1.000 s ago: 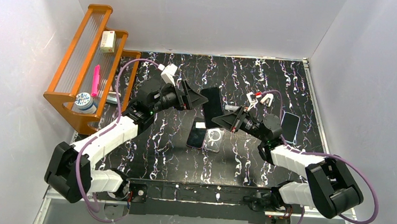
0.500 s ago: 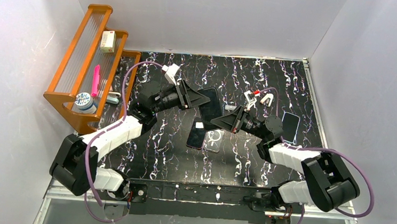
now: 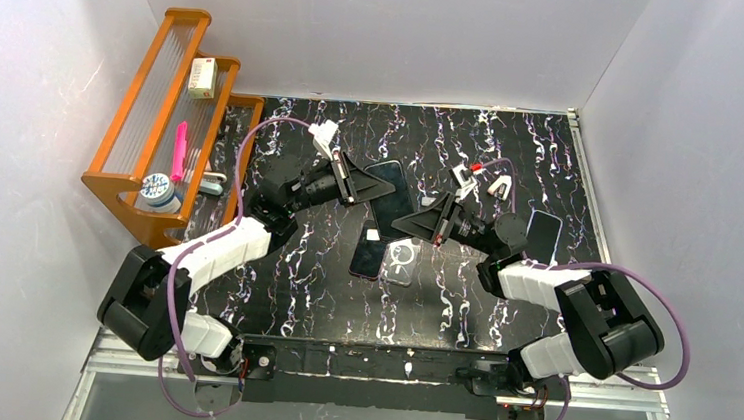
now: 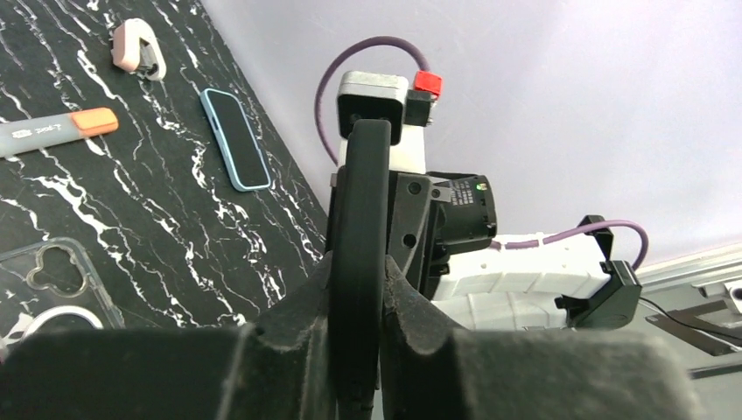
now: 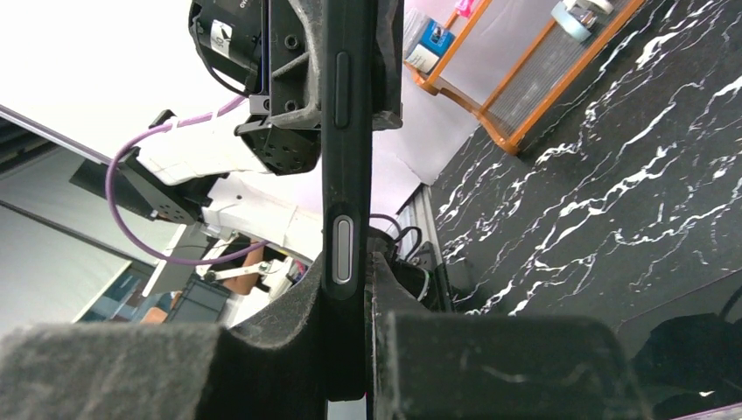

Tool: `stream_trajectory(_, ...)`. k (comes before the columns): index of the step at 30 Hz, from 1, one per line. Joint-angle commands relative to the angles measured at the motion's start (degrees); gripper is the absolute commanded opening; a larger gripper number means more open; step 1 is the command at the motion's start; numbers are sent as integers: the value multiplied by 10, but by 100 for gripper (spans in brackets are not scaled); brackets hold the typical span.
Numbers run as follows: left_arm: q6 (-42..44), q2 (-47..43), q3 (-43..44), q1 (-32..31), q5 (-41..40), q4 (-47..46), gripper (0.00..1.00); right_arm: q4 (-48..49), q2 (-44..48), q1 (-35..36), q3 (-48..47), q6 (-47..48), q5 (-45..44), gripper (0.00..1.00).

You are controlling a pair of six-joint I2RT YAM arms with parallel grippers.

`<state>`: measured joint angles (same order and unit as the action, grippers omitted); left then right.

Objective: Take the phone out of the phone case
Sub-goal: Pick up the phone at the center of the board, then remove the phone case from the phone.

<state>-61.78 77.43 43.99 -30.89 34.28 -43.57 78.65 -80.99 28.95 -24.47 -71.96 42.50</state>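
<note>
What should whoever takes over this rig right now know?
Left pincer: shut on one end of the black cased phone, which is held off the table.
Right pincer: shut on the far end of the same phone.
On the table beneath: a clear case and a dark phone, side by side.
Done: phone up, gripped at both ends.
Left: its black case looks not yet off. Probably hold with one pincer and peel with the other.
</note>
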Motion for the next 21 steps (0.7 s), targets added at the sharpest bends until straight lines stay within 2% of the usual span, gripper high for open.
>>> stream_trajectory(1, -11, -17, -15, -3, -23, -27, 3, 82, 1, 4, -34, -8, -11, 5)
stream_trajectory(3, -17, -25, -20, -3, -48, -29, 0, 73, 4, 6, -31, -4, -21, 12)
stream_trajectory(8, -42, -48, -38, -3, -135, -35, 0, 32, 19, 23, -15, 28, -55, 41)
stream_trajectory(11, -55, -61, -49, -3, -180, -40, 0, 26, 22, 38, -6, 38, -73, 52)
stream_trajectory(14, -70, -69, -59, -3, -218, -46, 0, 35, 16, 48, -1, 39, -82, 57)
stream_trajectory(21, -110, -77, -87, -3, -278, -73, 0, 65, -10, 69, -6, 35, -90, 58)
